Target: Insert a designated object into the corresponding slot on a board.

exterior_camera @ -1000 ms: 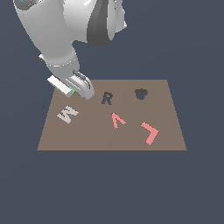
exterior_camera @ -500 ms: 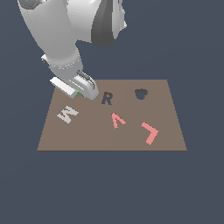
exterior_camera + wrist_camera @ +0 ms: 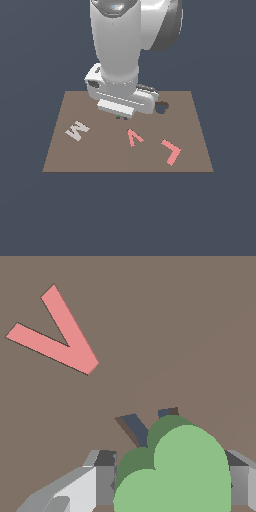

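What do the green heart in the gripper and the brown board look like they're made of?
Green heart: flat, matte light green with darker sides and no grain or shine; possibly plastic or painted wood, but the render leaves it open. Board: uniform matte brown without texture or gloss; perhaps wood or fibreboard, not certain. The gripper clamps the heart.

Bare board (image 3: 105,150) btwn M (image 3: 77,131), V (image 3: 134,137)

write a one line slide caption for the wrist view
Gripper holding the light-green heart block above the brown board, near the pink V piece.
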Tool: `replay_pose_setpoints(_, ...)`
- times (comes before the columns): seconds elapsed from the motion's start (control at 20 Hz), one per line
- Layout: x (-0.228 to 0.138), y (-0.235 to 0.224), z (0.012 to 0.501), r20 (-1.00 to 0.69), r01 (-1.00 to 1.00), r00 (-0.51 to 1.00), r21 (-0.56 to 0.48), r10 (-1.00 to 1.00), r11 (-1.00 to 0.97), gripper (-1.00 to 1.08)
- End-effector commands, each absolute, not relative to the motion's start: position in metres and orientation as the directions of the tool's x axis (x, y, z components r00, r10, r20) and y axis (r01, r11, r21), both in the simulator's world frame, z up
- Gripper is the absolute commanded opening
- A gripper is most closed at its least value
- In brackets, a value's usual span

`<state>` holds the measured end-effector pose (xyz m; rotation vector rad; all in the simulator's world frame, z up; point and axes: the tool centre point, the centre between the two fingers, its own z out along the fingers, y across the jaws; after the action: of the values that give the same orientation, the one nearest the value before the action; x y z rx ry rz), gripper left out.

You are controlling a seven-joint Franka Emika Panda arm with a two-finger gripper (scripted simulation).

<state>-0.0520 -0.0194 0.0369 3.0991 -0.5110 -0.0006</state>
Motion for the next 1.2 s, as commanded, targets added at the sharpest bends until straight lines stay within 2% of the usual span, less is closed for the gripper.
replay_pose_setpoints(0.0, -0.051, 0.025, 0.038, 0.000, -0.207, 0.978, 0.000, -0.207, -0.978, -1.00)
replay_pose_setpoints(0.2, -0.058, 0.078, 0.040, 0.000, -0.063, 0.998, 0.000, -0.063, -0.998, -1.00)
replay_pose_setpoints(0.45, -0.069, 0.116, 0.040, -0.001, 0.043, 0.999, 0.000, 0.043, -0.999, -1.00)
replay_pose_setpoints(1.05, -0.073, 0.124, 0.031, -0.001, 0.067, 0.998, 0.001, 0.067, -0.998, -1.00)
replay_pose_setpoints(1.1, -0.073, 0.124, 0.031, -0.001, 0.067, 0.998, 0.001, 0.067, -0.998, 1.00)
replay_pose_setpoints(1.15, -0.073, 0.124, 0.031, -0.001, 0.067, 0.998, 0.001, 0.067, -0.998, 1.00)
